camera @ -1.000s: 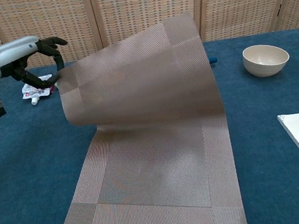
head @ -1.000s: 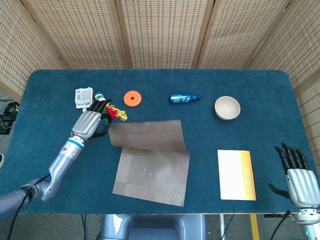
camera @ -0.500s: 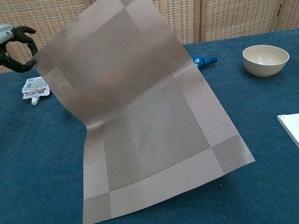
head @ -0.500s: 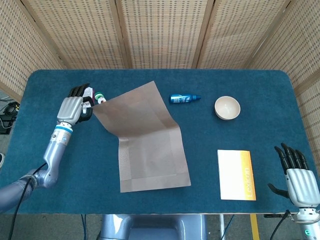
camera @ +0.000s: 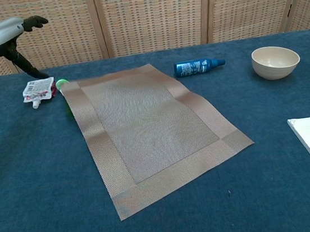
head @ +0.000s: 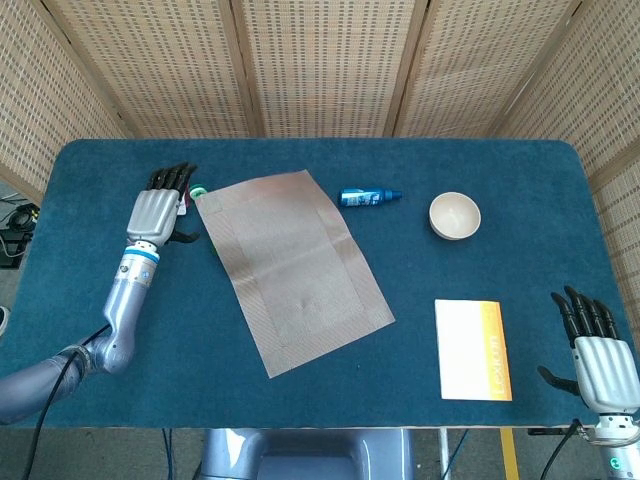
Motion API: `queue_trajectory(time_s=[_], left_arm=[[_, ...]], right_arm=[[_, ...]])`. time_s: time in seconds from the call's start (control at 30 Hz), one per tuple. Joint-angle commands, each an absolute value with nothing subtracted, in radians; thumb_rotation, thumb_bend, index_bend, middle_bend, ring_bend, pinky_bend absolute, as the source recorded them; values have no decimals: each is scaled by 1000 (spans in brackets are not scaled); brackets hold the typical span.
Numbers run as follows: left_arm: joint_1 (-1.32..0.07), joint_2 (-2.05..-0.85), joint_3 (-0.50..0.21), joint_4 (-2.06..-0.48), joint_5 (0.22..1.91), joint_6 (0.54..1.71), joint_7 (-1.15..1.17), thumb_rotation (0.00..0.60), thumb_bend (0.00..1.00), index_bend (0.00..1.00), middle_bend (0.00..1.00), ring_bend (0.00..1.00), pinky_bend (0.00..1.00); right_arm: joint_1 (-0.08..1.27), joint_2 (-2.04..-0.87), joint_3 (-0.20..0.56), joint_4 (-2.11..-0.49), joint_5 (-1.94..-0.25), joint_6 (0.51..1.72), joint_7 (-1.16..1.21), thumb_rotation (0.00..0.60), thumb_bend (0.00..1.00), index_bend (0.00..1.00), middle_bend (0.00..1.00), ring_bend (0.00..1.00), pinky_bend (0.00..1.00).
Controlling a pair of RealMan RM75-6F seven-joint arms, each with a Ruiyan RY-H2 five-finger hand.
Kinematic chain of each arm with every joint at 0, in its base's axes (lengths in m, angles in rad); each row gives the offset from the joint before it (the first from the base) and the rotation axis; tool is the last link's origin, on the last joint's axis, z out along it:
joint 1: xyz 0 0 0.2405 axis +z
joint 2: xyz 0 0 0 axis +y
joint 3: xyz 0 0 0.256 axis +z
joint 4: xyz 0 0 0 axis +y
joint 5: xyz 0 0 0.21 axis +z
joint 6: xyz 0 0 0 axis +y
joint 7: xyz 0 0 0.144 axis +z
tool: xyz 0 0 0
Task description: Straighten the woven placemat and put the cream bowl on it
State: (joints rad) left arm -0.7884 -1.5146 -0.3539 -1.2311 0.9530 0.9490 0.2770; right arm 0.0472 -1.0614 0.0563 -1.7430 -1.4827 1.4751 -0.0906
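The woven placemat (head: 293, 265) (camera: 148, 128) lies flat and unfolded on the blue table, turned at an angle to the table's edges. The cream bowl (head: 455, 215) (camera: 275, 61) stands empty at the right rear, well apart from the mat. My left hand (head: 157, 210) (camera: 12, 34) hovers just left of the mat's far corner, fingers spread, holding nothing. My right hand (head: 598, 355) waits at the near right corner of the table, fingers apart and empty; the chest view does not show it.
A blue bottle (head: 368, 197) (camera: 197, 65) lies on its side between mat and bowl. A white sachet (camera: 38, 89) and a green-capped item (camera: 60, 82) sit by the mat's far left corner. A white and orange booklet (head: 473, 349) lies at the near right.
The left hand has let go of the placemat, which dropped from held-up and folded to flat on the table. The hand opened and rose slightly. The right hand stayed still.
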Motion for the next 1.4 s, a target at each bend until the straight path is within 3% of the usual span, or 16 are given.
queue_trajectory(time_s=[0.03,0.17,0.3,0.5,0.97,1.4], left_arm=[[-779,-1477,-366,-1296,920,997,321,600,0,0,0,0,0],[-748,-1413,-359,-1389,913,1041,357,600,0,0,0,0,0],[-632,-1267,-307,-1601,951,1163,386,600,0,0,0,0,0],[-492,-1159,-228,-1754,1015,1287,344,600,0,0,0,0,0],[-292,-1050,-89,-1856,1164,1420,242,600,0,0,0,0,0],[-247,-1040,-66,-1912,1230,1459,302,600,0,0,0,0,0]], right_arm=[[48,-1064,55,-1742,-1484,1474,-94,600,0,0,0,0,0],[53,-1074,50,-1736,-1496,1469,-107,600,0,0,0,0,0],[90,-1111,46,-1692,-1554,1446,-140,600,0,0,0,0,0],[187,-1138,41,-1642,-1652,1354,-141,600,0,47,0,0,0],[427,-1251,62,-1556,-1751,1134,-34,600,0,229,0,0,0],[597,-1469,83,-1283,-1688,966,7,600,0,268,0,0,0]])
